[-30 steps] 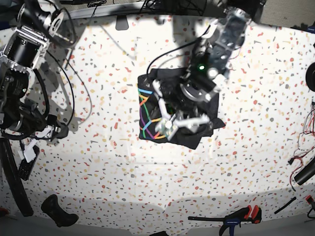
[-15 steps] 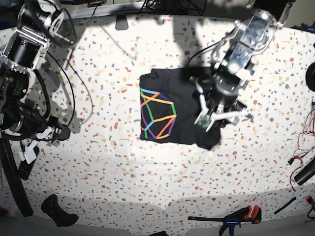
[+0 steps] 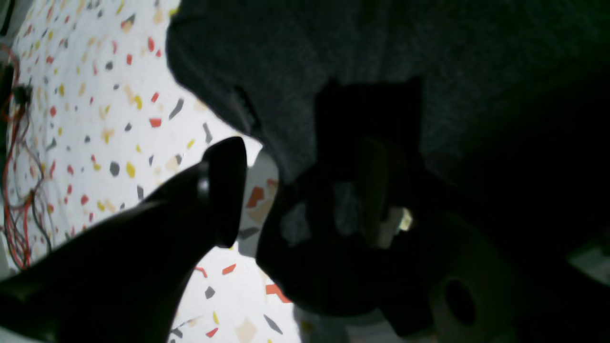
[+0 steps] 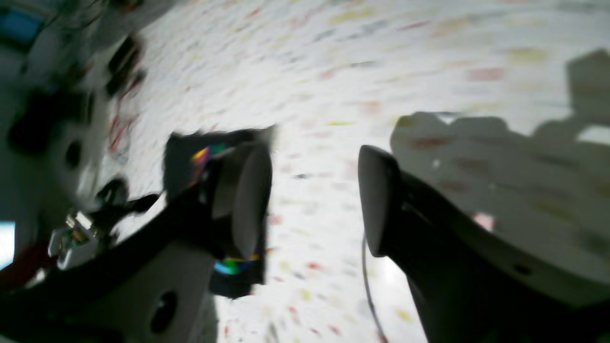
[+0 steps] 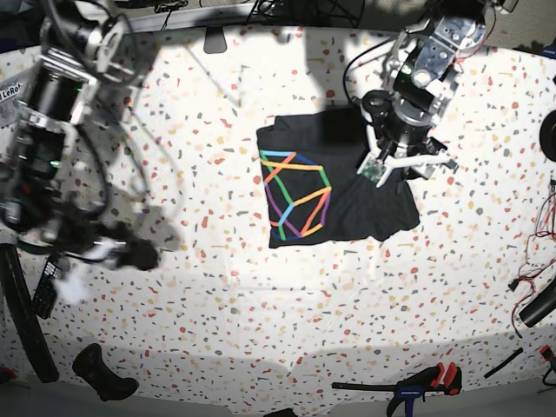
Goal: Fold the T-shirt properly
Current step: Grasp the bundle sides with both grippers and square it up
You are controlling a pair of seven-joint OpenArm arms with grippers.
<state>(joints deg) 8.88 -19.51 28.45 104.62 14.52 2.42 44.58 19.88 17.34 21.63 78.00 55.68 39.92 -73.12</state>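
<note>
The T-shirt [image 5: 347, 187] lies folded into a dark rectangle in the middle of the speckled table, its rainbow cube print [image 5: 298, 195] facing up. My left gripper [image 5: 405, 165] hovers over the shirt's right edge, open and empty. In the left wrist view the left gripper [image 3: 295, 190] shows mostly the T-shirt between and beyond its fingers, with bare table to the left. My right gripper [image 4: 312, 200] is open and holds nothing. It is far from the T-shirt [image 4: 186, 157], which shows blurred behind one finger. The right arm [image 5: 52, 130] stands at the table's left side.
A black and orange clamp [image 5: 426, 382] lies at the front edge. A black object [image 5: 104, 373] sits front left, with a remote [image 5: 43, 295] at the left edge. Red cables [image 5: 543, 226] and a black roll [image 5: 540, 304] crowd the right edge.
The left gripper has come off the middle of the shirt and moved to its right edge. The shirt slid slightly right and its print is uncovered. The right arm is moving, blurred.
</note>
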